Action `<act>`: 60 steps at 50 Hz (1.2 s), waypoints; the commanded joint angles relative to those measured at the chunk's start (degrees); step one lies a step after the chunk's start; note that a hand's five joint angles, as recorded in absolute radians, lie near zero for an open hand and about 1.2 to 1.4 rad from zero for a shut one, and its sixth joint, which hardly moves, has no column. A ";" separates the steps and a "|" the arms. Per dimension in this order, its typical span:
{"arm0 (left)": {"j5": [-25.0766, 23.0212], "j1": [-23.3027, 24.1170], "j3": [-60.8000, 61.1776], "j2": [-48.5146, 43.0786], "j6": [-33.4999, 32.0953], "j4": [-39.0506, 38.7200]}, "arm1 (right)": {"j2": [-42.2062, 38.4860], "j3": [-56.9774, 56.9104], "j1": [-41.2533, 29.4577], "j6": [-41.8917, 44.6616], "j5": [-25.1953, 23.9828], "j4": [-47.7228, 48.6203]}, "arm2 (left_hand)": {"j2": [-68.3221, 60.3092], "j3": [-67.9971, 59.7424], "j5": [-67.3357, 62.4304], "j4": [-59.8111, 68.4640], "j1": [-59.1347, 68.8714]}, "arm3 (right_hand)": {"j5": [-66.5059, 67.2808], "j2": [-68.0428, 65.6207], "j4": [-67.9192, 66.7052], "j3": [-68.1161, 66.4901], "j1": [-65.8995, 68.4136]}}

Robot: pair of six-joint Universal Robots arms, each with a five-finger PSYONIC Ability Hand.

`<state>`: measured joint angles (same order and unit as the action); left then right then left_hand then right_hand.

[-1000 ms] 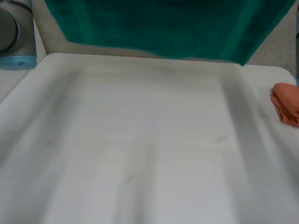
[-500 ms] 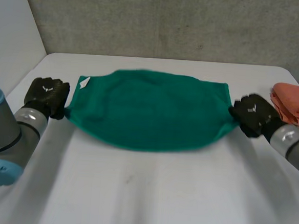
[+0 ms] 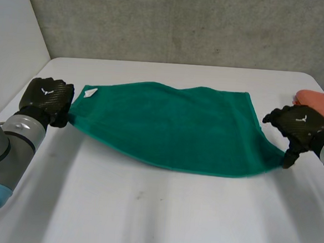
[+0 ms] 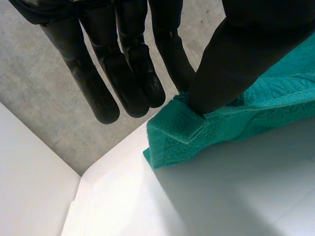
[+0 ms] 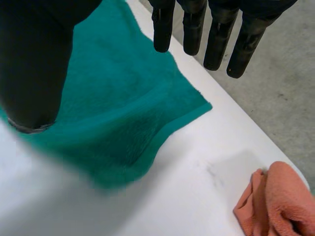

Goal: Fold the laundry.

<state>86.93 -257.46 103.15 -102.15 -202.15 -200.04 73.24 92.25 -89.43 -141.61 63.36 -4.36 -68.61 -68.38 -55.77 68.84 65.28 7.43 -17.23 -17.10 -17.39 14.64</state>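
- The left robot hand [image 3: 48, 99] is near the left edge of the table [image 3: 144, 209]. Its thumb [image 4: 231, 64] squeezes one corner of the green towel [image 3: 173, 125] against a finger, and the other fingers [image 4: 123, 78] stick out straight.
- That corner looks a little bit up off the table, because there is a dark shadow under it.
- The right robot hand [image 3: 298, 124] is near the right edge of the table, right beside the other end of the towel. Its fingers [image 5: 216, 39] are straight and spread out and it holds nothing. I cannot tell if its thumb touches the towel.
- The towel lies across the middle of the table, from one robot hand to the other. It is closer to the far edge than to the near edge. A small white tag [image 3: 90, 92] shows near the corner that is held.
- The towel looks opened out and mostly flat. I cannot see any fold in it yet.
- An orange cloth [image 3: 322, 101] sits at the right edge of the table, behind the right robot hand. It looks bunched into a small, thick pile, so I think it is already folded.
- So I think the job is only just beginning for the green towel. It is laid out, which is the first part.
- What is left: fold it over, maybe more than once, and put it away neatly.
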 commanded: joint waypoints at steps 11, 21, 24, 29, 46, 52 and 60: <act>-0.01 -0.06 -0.58 0.64 0.01 0.87 | -6.44 -3.57 -8.57 5.12 7.40 -5.66 | -11.39 -11.62 -14.23 11.16 14.72 | 13.00 -13.21 -13.34 -13.05 15.80; -0.01 0.29 -4.27 5.73 4.48 5.97 | -5.83 5.13 -7.34 -13.32 6.61 2.60 | -11.39 -11.62 -14.23 11.16 14.72 | 13.68 -13.89 -14.01 -13.73 16.48; -0.01 1.17 -7.08 7.67 6.68 8.87 | -4.16 6.18 -8.47 -20.94 6.69 3.65 | -11.39 -11.62 -14.23 11.16 14.72 | 9.84 -10.04 -10.17 -9.88 12.63; -0.01 3.80 -11.30 10.21 9.06 12.38 | -3.01 6.80 -15.23 -33.27 7.39 6.03 | -11.39 -11.62 -14.23 11.16 14.72 | -0.10 -0.11 -0.23 0.05 2.70; 0.70 8.64 -18.51 10.83 12.31 16.26 | -9.42 0.48 -38.44 -49.20 28.21 21.15 | -11.39 -11.62 -14.23 11.16 14.72 | -7.43 7.23 7.10 7.39 -4.64; 0.78 8.91 -18.78 11.62 13.45 16.35 | -16.98 -5.14 -39.86 -49.37 34.37 21.59 | -11.39 -11.62 -14.23 11.16 14.72 | -7.43 7.23 7.10 7.39 -4.64; 0.70 8.47 -18.69 13.21 15.12 17.05 | -21.73 -8.67 -38.72 -48.67 37.01 22.03 | -11.39 -11.62 -14.23 11.16 14.72 | -3.00 2.79 2.66 2.95 -0.20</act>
<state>87.72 -248.53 84.31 -90.16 -188.17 -183.39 54.65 85.73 -129.51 -190.94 98.71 17.40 -68.61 -68.38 -55.77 68.84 65.28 3.63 -12.72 -13.53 -12.31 11.75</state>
